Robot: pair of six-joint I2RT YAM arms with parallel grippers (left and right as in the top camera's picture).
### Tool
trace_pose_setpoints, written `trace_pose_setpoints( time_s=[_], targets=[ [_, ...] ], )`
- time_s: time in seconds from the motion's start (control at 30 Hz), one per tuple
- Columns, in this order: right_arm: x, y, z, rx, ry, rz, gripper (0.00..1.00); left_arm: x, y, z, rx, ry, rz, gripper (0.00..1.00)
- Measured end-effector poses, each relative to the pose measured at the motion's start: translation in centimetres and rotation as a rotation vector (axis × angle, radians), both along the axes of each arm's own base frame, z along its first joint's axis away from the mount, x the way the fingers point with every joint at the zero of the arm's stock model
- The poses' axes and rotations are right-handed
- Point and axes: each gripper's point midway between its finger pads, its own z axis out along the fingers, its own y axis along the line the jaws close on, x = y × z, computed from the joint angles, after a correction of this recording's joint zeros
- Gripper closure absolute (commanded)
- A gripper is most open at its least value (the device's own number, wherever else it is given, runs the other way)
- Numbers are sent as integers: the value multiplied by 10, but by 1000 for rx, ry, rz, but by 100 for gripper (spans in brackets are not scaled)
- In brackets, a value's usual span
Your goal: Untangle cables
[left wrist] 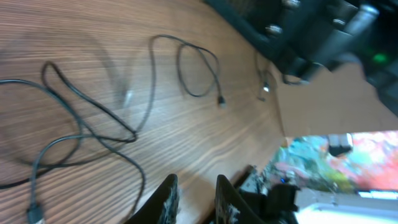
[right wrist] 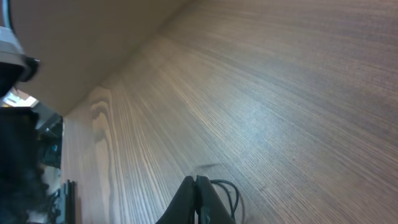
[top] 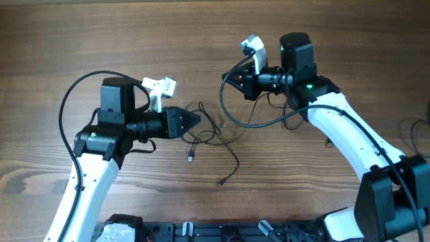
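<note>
Fig.: cables [left wrist: 130, 138] lie loose on table [top: 289, 188] but cross; separation left to do. L tool [left wrist: 196, 186] slightly spread, empty; R tool [right wrist: 195, 186] pressed together, grip unclear.

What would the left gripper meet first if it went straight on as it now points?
Probably the cables just ahead of the left gripper, though its height over them is unclear.

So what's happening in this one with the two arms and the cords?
Two arms work on thin black cables lying in loose loops on the wooden table. The left gripper hovers beside them, slightly open and empty. The right gripper is shut, a cord loop on the table well below its tips; whether any cord is pinched is unclear.
</note>
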Motion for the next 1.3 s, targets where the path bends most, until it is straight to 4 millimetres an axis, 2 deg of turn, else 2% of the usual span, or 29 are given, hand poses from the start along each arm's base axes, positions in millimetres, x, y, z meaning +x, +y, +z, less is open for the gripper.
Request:
trace_pose_setpoints(
  time_s=[0.07, 0.13, 0.2, 0.27, 0.3, 0.5, 0.63, 0.73, 0.9, 0.97, 1.17, 1.3],
  targets=[
    [-3, 0, 1, 2, 15, 3, 96, 3, 3, -3, 23, 4, 27, 74],
    [-7, -2, -2, -8, 44, -1, 94, 6, 6, -6, 37, 12, 49, 66],
    [-8, -5, -10, -33, 81, -21, 86, 8, 9, -8, 53, 23, 79, 59],
    [-9, -10, -20, -70, 127, -55, 78, 13, 15, -13, 73, 54, 136, 47],
    [-10, -13, -25, -87, 147, -69, 77, 14, 17, -14, 80, 61, 152, 45],
    [-16, -33, -54, -221, 249, -162, 63, 23, 34, -29, 121, 185, 339, 50],
    [-21, -41, -65, -272, 290, -189, 57, 27, 41, -43, 125, 291, 438, 47],
    [-30, -42, -69, -282, 332, -176, 47, 29, 40, -58, 128, 382, 485, 44],
    [-48, -24, -62, -232, 345, -66, 25, 32, 40, -82, 163, 474, 528, 45],
    [-57, -9, -59, -230, 300, 8, 20, 34, 45, -95, 186, 524, 578, 44],
    [-76, 28, -60, -257, 184, 121, 19, 39, 55, -115, 217, 604, 687, 38],
    [-73, 45, -68, -314, 100, 109, 20, 41, 61, -120, 238, 610, 733, 37]
  ],
)
